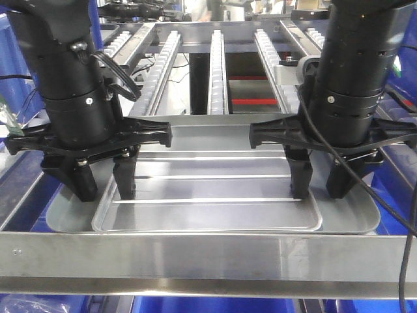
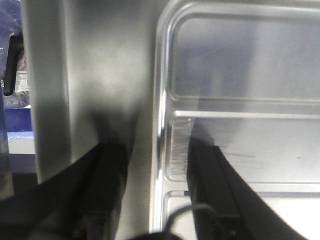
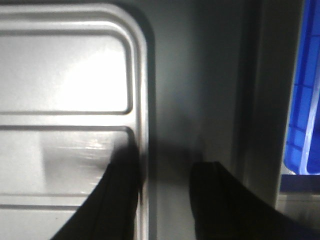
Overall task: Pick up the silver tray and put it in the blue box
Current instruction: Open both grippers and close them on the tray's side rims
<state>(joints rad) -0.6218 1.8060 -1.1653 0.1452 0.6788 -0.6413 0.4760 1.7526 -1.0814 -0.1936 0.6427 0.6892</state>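
Quick status from me. The silver tray [image 1: 208,189] is lying flat on a grey base plate [image 1: 348,218], just behind the front rail [image 1: 208,254], with roller tracks [image 1: 218,65] further back. My left gripper [image 1: 102,186] sits over the tray's left end and my right gripper [image 1: 319,182] over the right end.

Both are spread wide and not clamped on anything. Each has one finger inside the tray and one outside on the plate, with the raised rim running between them. In the right wrist view the inner finger [image 3: 120,195] looks like it's touching the rim, and the outer one sits apart from it.

Handling-wise, my guess is thin sheet metal: stiff, fairly light, but smooth and slippery. It's wide, so lifting from one end would probably make it tilt or twist. Pinching the rim at both ends together seems the sane way to do it. That rim is low, so there's not much to bite on. I'd want the fingers fully seated, an even squeeze and a level lift.

The blue box [image 3: 302,100] shows off to my right, past the plate's edge. I can't see its opening from here.
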